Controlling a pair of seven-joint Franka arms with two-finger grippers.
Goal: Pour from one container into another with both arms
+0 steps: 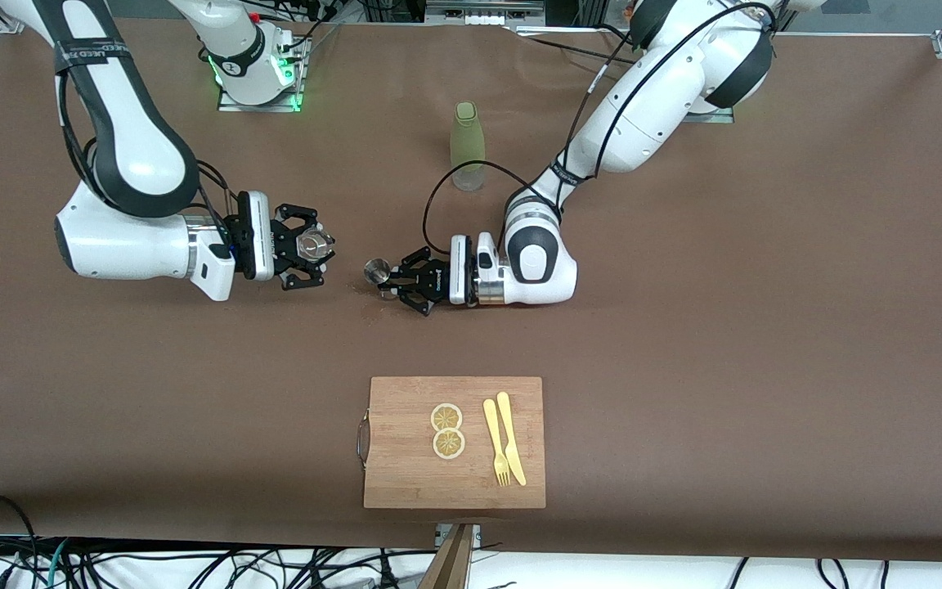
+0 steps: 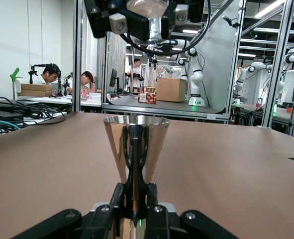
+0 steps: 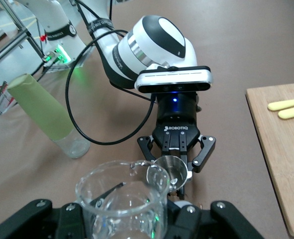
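Observation:
The clear glass tumbler (image 1: 313, 243) is held upright in my right gripper (image 1: 317, 245), which is shut on it above the table toward the right arm's end. It shows in the lower middle of the right wrist view as the tumbler (image 3: 123, 204). My left gripper (image 1: 390, 282) is shut on the waist of the silvery hourglass measuring cup (image 1: 376, 270), low over the table's middle. The cup (image 2: 136, 144) stands upright between my left gripper's (image 2: 135, 201) jaws, rim up. The right gripper with the tumbler (image 2: 149, 15) hangs higher than the cup, a short gap apart. The cup (image 3: 167, 172) looks empty.
A tall olive-green sleeved bottle (image 1: 468, 146) stands farther from the front camera than the cup. A wooden cutting board (image 1: 405, 474) with two lemon slices (image 1: 447, 430), a yellow fork (image 1: 495, 442) and a knife (image 1: 512, 438) lies near the table's front edge.

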